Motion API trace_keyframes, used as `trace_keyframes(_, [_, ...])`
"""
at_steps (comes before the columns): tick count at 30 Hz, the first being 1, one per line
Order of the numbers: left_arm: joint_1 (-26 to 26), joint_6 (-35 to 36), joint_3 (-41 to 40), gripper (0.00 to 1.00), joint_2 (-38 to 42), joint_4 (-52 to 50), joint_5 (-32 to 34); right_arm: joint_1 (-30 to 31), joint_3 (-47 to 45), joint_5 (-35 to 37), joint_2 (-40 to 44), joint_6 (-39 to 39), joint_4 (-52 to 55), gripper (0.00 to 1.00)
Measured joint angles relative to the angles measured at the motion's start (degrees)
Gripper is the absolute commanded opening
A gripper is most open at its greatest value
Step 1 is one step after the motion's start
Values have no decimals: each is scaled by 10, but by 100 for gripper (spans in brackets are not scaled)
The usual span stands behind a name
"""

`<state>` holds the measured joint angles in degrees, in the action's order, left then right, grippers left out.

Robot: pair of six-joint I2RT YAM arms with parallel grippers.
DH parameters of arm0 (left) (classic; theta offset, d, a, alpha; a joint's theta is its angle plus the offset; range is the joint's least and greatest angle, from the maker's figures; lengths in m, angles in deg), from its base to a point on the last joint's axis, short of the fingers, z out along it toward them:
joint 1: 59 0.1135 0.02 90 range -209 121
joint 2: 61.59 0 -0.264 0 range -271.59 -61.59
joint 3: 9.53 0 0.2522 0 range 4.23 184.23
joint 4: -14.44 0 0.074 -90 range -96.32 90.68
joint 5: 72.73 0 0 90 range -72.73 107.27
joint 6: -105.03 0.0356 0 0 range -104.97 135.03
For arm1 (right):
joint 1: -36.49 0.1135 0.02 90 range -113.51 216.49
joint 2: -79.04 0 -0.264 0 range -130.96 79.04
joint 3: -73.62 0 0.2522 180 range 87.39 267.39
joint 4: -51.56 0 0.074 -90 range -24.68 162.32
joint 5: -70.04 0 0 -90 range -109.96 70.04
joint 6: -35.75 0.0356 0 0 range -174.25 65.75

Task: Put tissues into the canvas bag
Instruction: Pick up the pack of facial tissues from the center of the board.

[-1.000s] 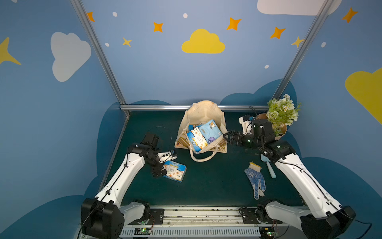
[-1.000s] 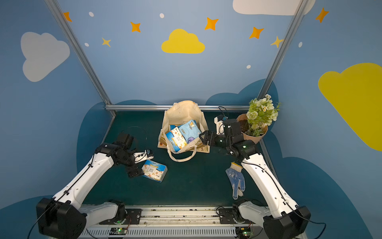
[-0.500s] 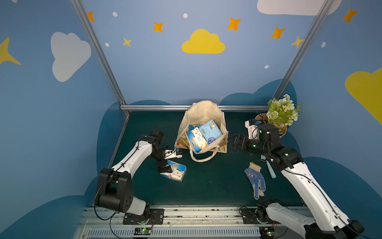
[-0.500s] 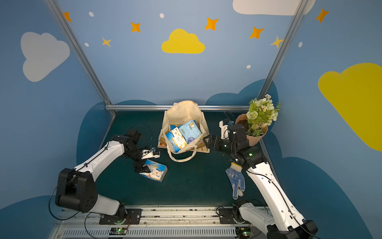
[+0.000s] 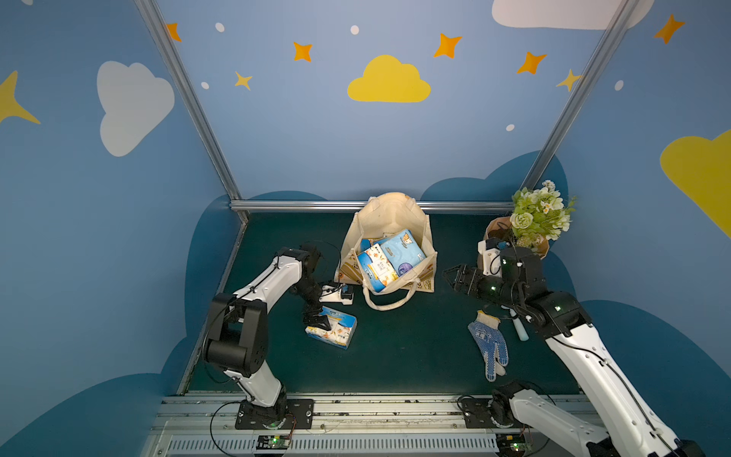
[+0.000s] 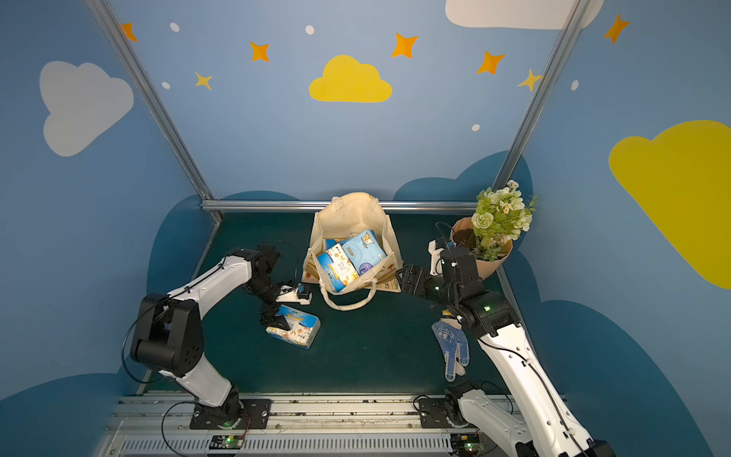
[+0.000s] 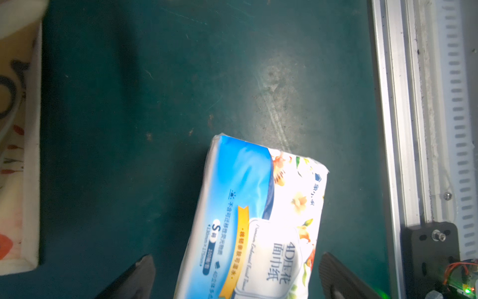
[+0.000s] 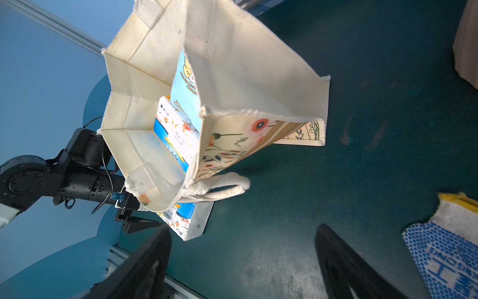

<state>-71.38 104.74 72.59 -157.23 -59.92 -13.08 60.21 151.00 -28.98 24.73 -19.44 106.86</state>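
Left wrist view had the left claw spread wide astride the one loose tissue pack, skewed on the bench near the canvas bag. Closing askew might pinch only slippery wrap (soft stuff). Right claw, spread and empty too, hovered beside the crowded bag; a pack dropped there could slide off.

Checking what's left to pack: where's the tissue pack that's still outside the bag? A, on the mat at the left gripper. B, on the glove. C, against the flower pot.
A: the tissue pack lies on the mat outside the bag, the open left gripper straddling one end.
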Motion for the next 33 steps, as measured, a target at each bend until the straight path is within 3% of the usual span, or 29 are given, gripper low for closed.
trace_keyframes(26, [-50, 14, -135, 99, 9, 104, 91, 0, -7, 0, -10, -3, 2, 88])
trace_keyframes(29, [-49, 1, -137, 91, 14, 107, 90, 0, -7, 0, -10, -5, 2, 88])
trace_keyframes(31, [-48, -7, -139, 79, 23, 107, 90, 0, -7, 0, -10, -6, 2, 88])
trace_keyframes(33, [-46, -20, -141, 60, 37, 105, 90, 0, -7, 0, -10, -6, 2, 88])
